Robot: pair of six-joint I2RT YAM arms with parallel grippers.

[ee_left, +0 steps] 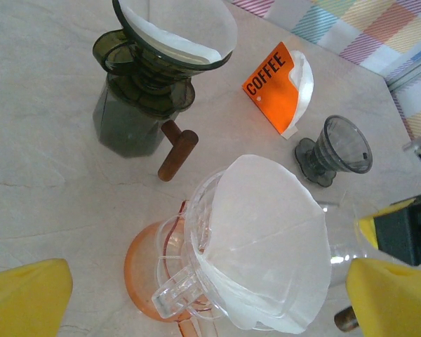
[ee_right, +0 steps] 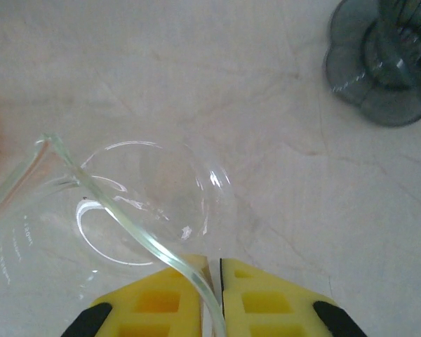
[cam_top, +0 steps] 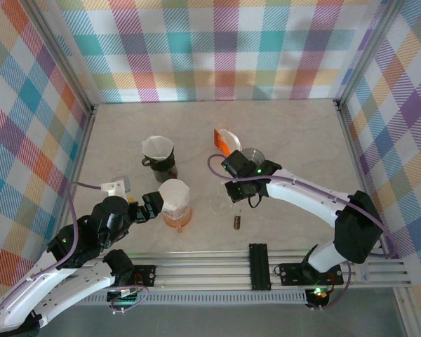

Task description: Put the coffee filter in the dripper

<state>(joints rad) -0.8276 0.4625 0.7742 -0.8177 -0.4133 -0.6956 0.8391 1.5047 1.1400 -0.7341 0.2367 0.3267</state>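
We see a white paper coffee filter [ee_left: 266,232], opened into a cone, seated inside the clear dripper [ee_left: 174,291], which stands on an orange carafe [ee_left: 142,267].

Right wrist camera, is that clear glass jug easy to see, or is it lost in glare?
Right wrist view: the glass jug shows mostly as bright rim highlights on the pale table, its body nearly invisible. Top external view: even light, soft shadows, the jug barely readable.

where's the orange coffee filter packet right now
In the top view the orange coffee filter packet lies on the table, right of centre toward the back, just left of the small grey dripper.
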